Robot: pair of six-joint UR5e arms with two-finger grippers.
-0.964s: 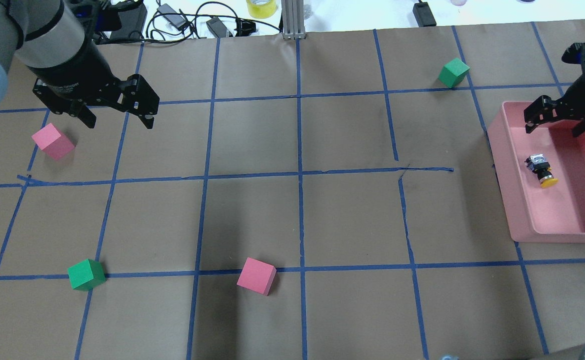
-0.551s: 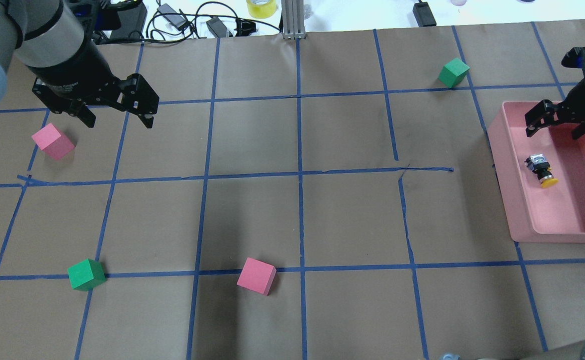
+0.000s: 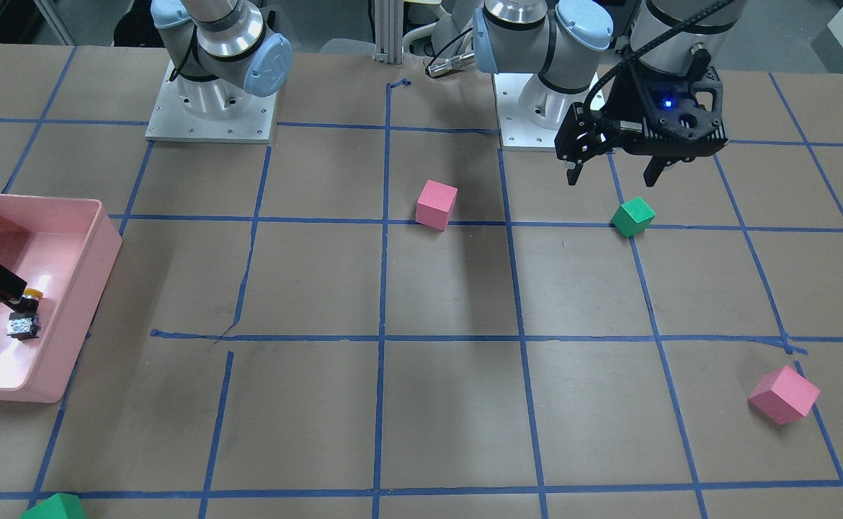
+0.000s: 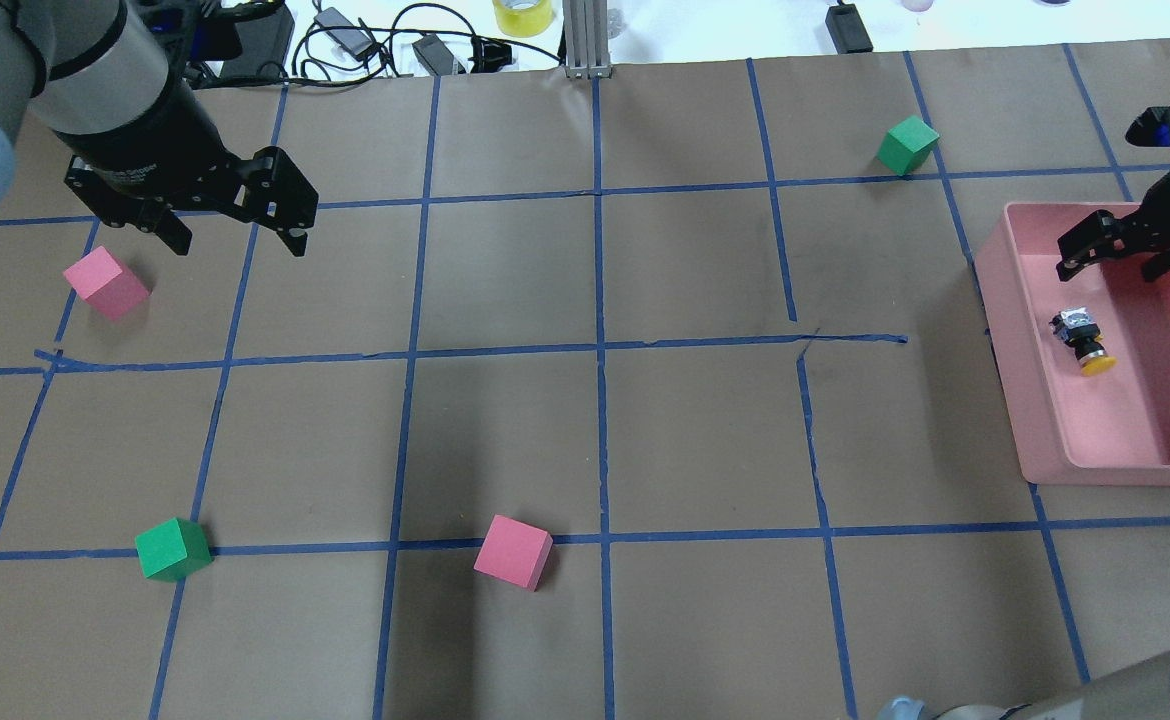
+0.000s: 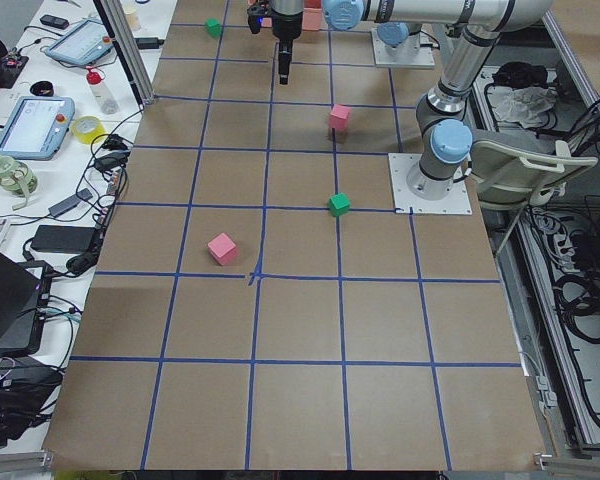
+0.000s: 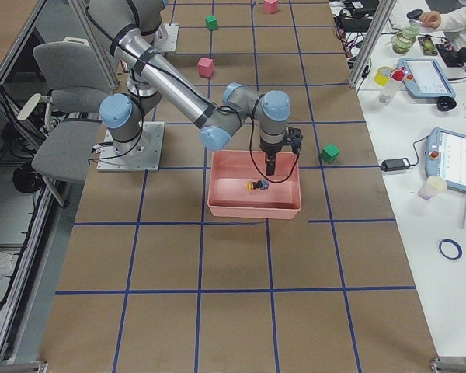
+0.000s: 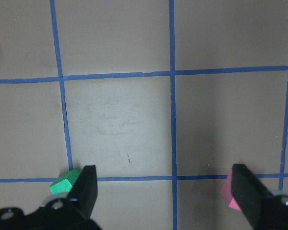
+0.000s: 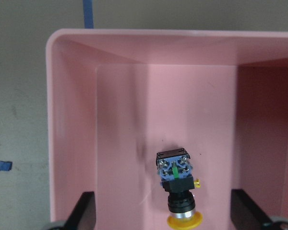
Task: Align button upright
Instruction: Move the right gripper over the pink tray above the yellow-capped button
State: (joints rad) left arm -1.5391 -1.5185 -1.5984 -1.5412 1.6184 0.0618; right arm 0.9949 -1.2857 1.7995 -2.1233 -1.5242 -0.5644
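The button (image 4: 1082, 340) lies on its side inside the pink bin (image 4: 1017, 390), its yellow cap toward the robot and its blocky base toward the far side. It also shows in the right wrist view (image 8: 177, 187), the front view (image 3: 24, 317) and the right side view (image 6: 257, 185). My right gripper (image 4: 1108, 266) is open above the bin, just beyond the button's base and not touching it. Its fingers (image 8: 84, 211) flank the button in the wrist view. My left gripper (image 4: 238, 240) is open and empty, far left above the table.
A pink cube (image 4: 105, 283) lies just below the left gripper's view position. A green cube (image 4: 173, 549) and another pink cube (image 4: 513, 552) sit near the front. A green cube (image 4: 907, 145) sits behind the bin. Blue tape lines grid the brown table.
My right gripper has moved a little to the right and closer over the button inside the bin, still open. The left arm and the button have not moved.
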